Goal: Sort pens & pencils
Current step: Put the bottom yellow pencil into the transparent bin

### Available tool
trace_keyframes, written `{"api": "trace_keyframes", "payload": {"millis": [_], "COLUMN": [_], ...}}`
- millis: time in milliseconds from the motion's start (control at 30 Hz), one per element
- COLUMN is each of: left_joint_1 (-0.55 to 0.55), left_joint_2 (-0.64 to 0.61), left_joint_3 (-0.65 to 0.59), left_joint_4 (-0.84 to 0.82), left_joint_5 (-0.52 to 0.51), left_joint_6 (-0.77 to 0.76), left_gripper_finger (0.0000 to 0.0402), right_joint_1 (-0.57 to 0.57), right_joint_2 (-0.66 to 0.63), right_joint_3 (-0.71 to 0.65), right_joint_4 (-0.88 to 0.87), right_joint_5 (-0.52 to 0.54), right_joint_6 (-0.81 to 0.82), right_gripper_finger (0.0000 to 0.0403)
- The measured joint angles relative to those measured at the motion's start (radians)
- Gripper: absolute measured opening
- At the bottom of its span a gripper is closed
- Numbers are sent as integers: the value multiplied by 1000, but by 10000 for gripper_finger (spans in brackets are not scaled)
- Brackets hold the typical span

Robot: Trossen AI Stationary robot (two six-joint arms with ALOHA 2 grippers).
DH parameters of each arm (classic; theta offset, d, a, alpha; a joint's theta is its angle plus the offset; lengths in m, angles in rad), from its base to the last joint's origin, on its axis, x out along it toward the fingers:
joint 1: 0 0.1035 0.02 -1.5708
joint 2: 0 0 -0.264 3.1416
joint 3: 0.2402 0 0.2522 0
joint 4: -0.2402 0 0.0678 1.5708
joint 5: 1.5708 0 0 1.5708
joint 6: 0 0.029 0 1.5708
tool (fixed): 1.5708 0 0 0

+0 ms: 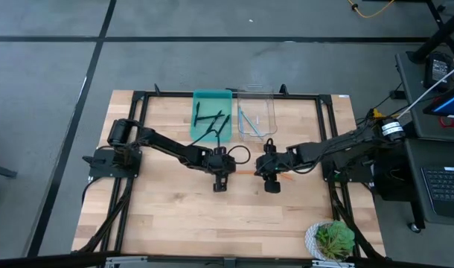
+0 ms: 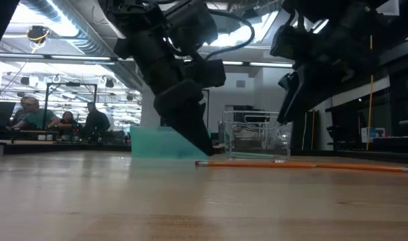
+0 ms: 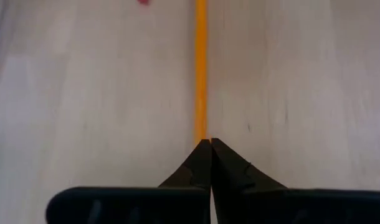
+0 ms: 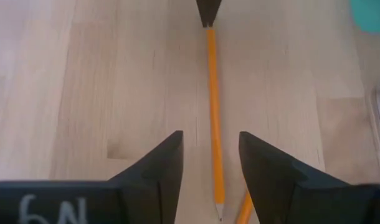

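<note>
Low view: our two grippers meet at an orange pencil lying on the table.

Nearest us, one orange pencil (image 2: 304, 165) lies flat on the bare wooden table (image 1: 167, 208); our left gripper (image 3: 210, 143) has its fingers pressed fully together, tips down at one end of that pencil; our right gripper (image 4: 210, 144) hangs with its fingers apart, straddling the pencil without touching it; a second orange pencil (image 4: 245, 209) shows just beside its point; farther back, the teal tray (image 1: 212, 113) holds the black pens (image 1: 210, 123); beside it the clear bin (image 1: 257, 112) holds the light-blue pencils (image 1: 247, 123); beyond the table, people (image 2: 30, 114) sit in the room.
</note>
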Motion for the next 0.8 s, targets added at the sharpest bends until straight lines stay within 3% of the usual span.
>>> {"api": "trace_keyframes", "payload": {"millis": [200,567,800], "left_joint_1": [0,11,11], "left_joint_2": [-6,-17,-13], "left_joint_3": [9,33,33], "left_joint_4": [0,-66,-124], "left_joint_5": [6,39,27], "left_joint_6": [-8,-90,-107], "left_gripper_finger": [19,175,186], "right_joint_1": [0,0,0], "right_joint_2": [2,2,2], "right_joint_3": [0,0,0], "right_joint_4": [9,20,22], "right_joint_5": [0,0,-1], "right_joint_6": [1,4,29], "right_gripper_finger": [156,156,157]}}
